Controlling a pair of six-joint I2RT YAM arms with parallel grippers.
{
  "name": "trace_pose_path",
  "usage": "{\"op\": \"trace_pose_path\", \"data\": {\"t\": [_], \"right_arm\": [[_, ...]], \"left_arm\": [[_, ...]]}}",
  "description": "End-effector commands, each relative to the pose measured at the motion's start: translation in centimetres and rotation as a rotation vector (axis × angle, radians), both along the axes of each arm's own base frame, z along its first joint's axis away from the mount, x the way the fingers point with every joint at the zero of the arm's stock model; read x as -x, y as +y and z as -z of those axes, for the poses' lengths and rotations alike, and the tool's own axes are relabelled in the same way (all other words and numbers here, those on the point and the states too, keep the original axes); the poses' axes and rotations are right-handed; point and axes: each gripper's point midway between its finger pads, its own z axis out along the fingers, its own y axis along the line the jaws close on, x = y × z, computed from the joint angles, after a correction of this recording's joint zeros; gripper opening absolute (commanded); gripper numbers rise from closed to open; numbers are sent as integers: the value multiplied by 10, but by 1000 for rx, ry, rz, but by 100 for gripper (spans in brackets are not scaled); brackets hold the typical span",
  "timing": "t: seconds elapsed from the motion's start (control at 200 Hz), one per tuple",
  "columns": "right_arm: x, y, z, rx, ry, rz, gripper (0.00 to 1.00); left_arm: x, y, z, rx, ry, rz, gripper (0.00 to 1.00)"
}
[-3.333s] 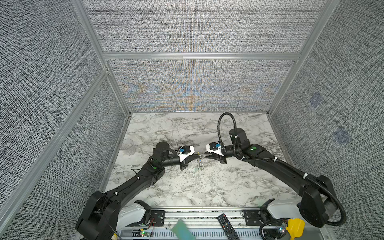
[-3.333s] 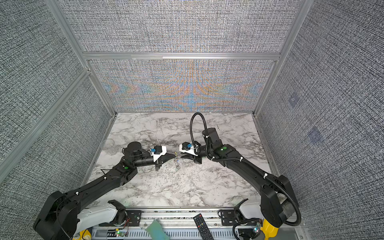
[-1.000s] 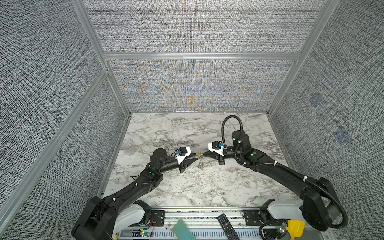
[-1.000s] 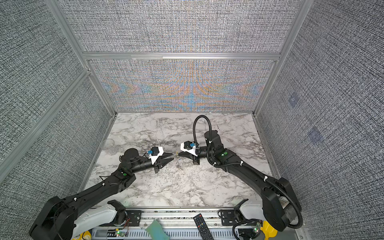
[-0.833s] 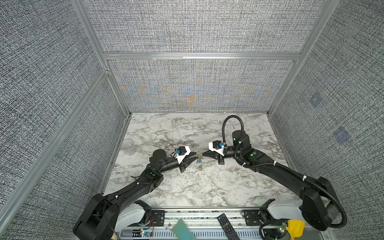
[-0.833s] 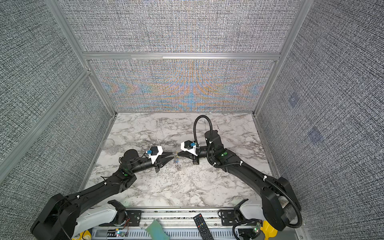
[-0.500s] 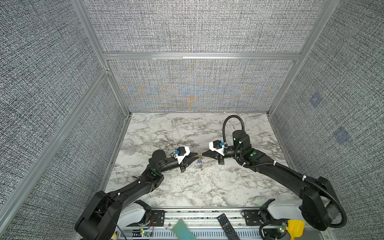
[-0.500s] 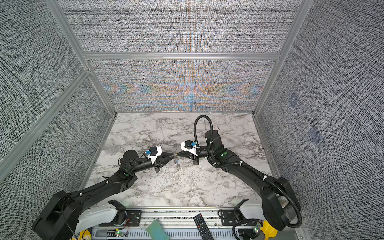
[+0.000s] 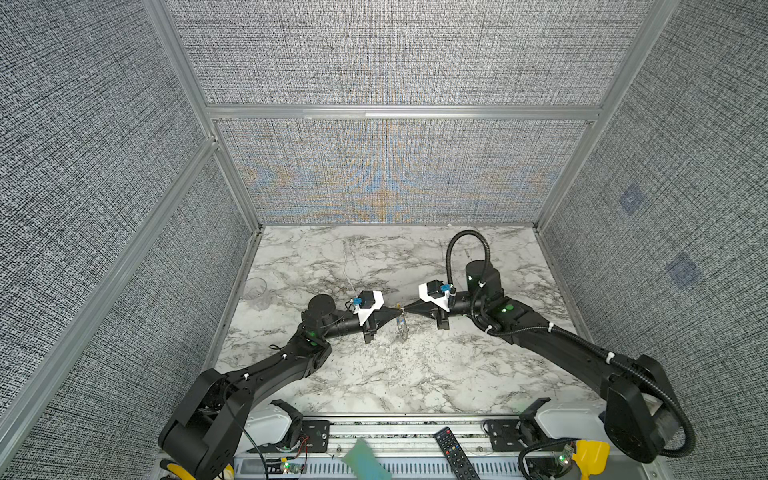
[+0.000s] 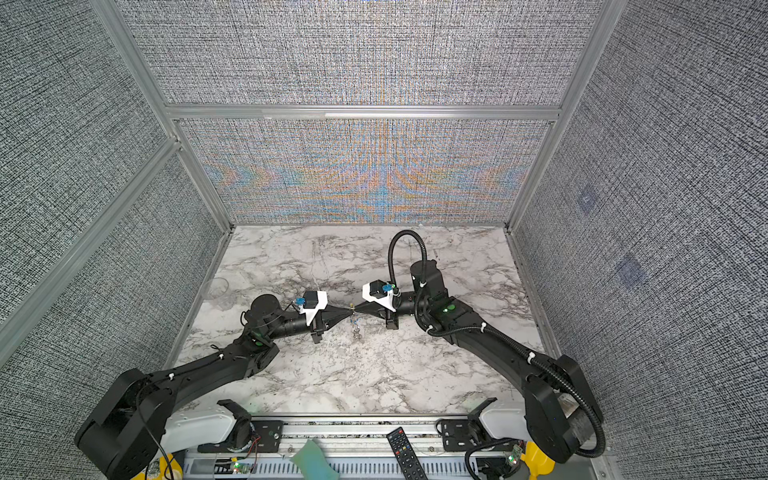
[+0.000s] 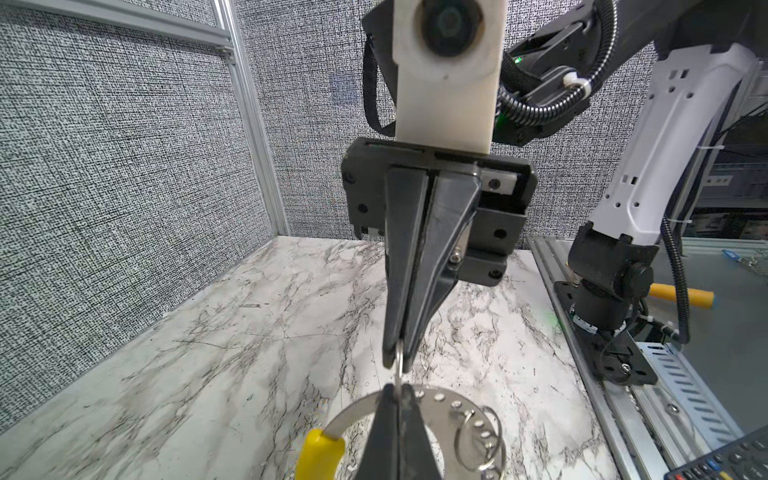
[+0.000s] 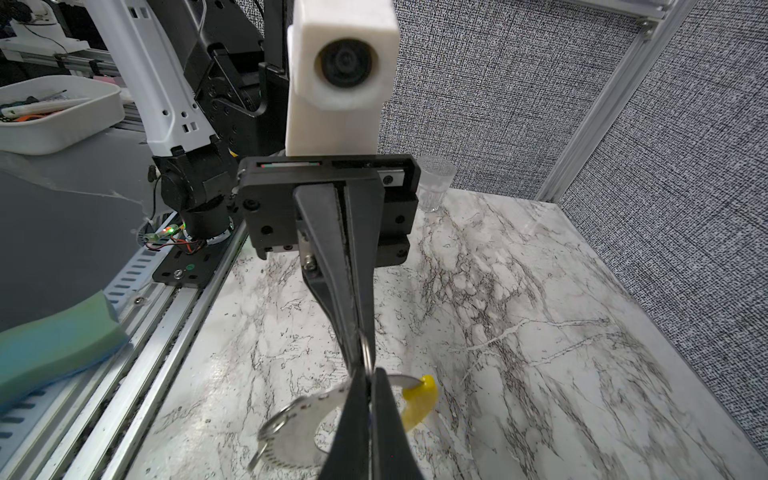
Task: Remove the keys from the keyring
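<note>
Newly closed, left claw [image 11: 397,399] meets shut right claw [image 11: 398,353], pinching the keyring [image 11: 440,409] over open marble table [image 9: 415,374], far from edges

Left gripper [image 12: 360,356] and right gripper [image 12: 369,377], both closed on the keyring [image 12: 293,432] above the marble worktop [image 12: 519,311].

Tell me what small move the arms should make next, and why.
Probably ease the left gripper slightly away from the right gripper. Both have jaws shut tip to tip on the keyring, keys dangling below; a gentle pull might spread its ring.
</note>
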Motion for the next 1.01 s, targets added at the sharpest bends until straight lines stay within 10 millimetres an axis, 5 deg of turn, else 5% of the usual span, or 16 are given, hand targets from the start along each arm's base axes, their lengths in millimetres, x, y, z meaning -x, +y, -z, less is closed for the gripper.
{"op": "trace_pose_path", "data": {"t": [0.0, 0.09, 0.18, 0.42, 1.001], "right_arm": [[-2, 1, -1, -5, -21, 5, 0], [-12, -1, -3, -5, -47, 71, 24], [-18, -8, -7, 2, -116, 131, 30], [-14, -20, -5, 80, -208, 152, 31], [-5, -5, 3, 64, -124, 93, 17]], "left_arm": [[5, -2, -12, 19, -39, 35, 0], [3, -2, -7, -20, -16, 33, 0], [-1, -2, 0, -90, -1, 15, 0], [-4, 0, 8, -249, 31, 12, 0], [-6, -4, 9, -376, 83, 44, 0]]}}
